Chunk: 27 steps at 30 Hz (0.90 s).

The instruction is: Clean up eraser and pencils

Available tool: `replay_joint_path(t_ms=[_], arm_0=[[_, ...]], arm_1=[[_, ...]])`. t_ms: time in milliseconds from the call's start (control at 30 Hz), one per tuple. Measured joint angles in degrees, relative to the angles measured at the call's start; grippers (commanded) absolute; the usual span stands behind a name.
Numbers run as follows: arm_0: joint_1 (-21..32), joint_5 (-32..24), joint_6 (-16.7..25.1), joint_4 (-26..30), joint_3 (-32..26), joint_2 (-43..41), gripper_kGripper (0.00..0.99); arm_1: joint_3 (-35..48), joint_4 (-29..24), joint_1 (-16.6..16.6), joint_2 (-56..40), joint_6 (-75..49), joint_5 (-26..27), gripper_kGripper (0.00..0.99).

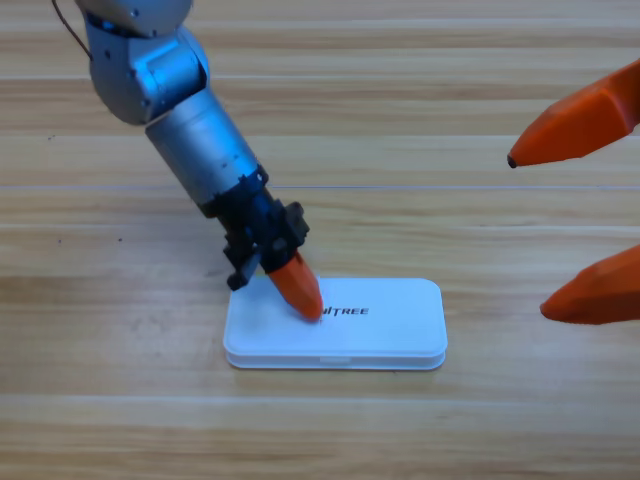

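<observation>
With the white case [335,325] closed and no eraser or pencils visible, the left gripper [298,287], apparently pinched shut, presses its lid and could skid it across the worktop [420,90], while the right gripper [580,215] waits, spread wide

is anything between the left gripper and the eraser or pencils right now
No eraser or pencils show anywhere. The white case lies shut on the table, and the left gripper presses on its lid. If they are inside, the closed lid is the barrier. The right gripper waits at the right edge, open.
</observation>
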Motion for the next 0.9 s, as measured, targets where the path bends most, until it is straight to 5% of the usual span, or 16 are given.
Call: replay_joint_path(t_ms=[33, 67, 133, 167, 267, 400, 533, 900], arm_0=[[-0.06, 0.45, -0.29, 0.62, -0.11, -0.98, 0.0], [-0.09, 0.83, -0.53, 2.16, -0.58, -2.23, 0.132], [-0.19, 1.58, -1.55, 6.4, -3.31, -5.8, 0.805], [-0.29, 1.72, -2.07, 8.52, -5.32, -7.85, 0.973], [-1.67, 2.73, -6.49, 11.04, -9.03, -16.01, 0.99], [-6.31, 4.57, -13.14, 11.05, -7.15, -26.04, 0.99], [-10.67, 4.87, -13.71, 11.05, -2.12, -29.69, 0.99], [-11.5, 5.14, -13.7, 10.92, -1.19, -29.03, 0.99]], arm_1=[[0.0, 0.0, 0.0, 0.0, 0.0, 0.0, 0.976], [0.0, 0.0, 0.0, 0.0, 0.0, 0.0, 0.976], [0.0, 0.0, 0.0, 0.01, 0.0, 0.0, 0.976], [0.0, 0.0, 0.0, 0.01, 0.0, 0.0, 0.976], [0.0, 0.0, 0.0, 0.01, 0.0, 0.0, 0.976], [0.0, 0.0, 0.0, 0.01, 0.0, 0.0, 0.976], [0.0, 0.0, 0.0, 0.01, 0.0, 0.0, 0.976], [0.0, -0.01, 0.0, 0.01, 0.06, 0.0, 0.976]])
